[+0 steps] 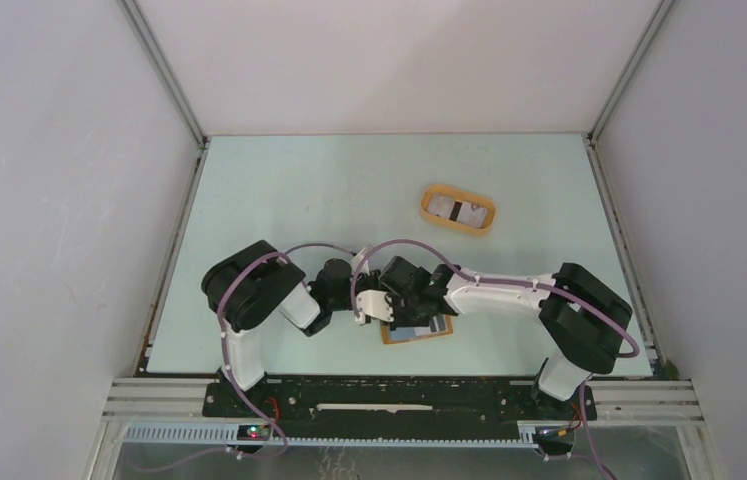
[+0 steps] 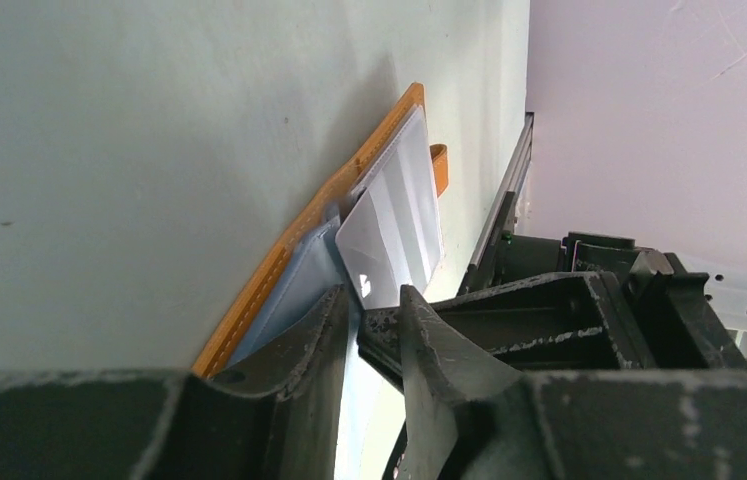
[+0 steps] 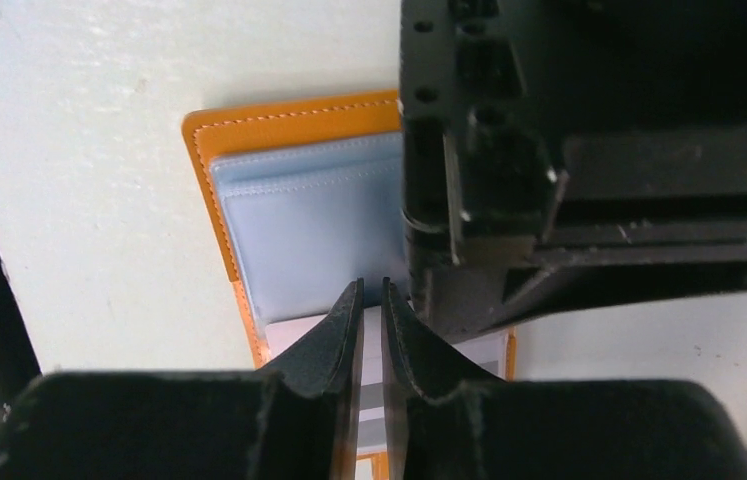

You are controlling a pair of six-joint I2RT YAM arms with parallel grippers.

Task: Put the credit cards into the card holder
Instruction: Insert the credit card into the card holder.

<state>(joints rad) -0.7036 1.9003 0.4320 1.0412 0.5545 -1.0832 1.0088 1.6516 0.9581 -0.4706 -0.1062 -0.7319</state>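
Observation:
The orange card holder (image 1: 419, 335) lies open near the table's front edge, between both arms. The right wrist view shows its pale blue lining (image 3: 299, 230), with a white credit card (image 3: 289, 336) with grey stripes flat on the lower half. My right gripper (image 3: 370, 286) points down at that card. Its fingers are a narrow slit apart with nothing between them. In the left wrist view the holder's orange edge (image 2: 279, 258) runs along the table, and a white card (image 2: 399, 215) tilts up from it. My left gripper (image 2: 374, 300) is open just in front of the lining and holds nothing.
An oval orange tray (image 1: 426, 205) stands further back, right of centre, with more cards (image 1: 457, 209) inside. The two grippers crowd together over the holder. The metal rail (image 1: 399, 385) at the table's front edge runs in front of them.

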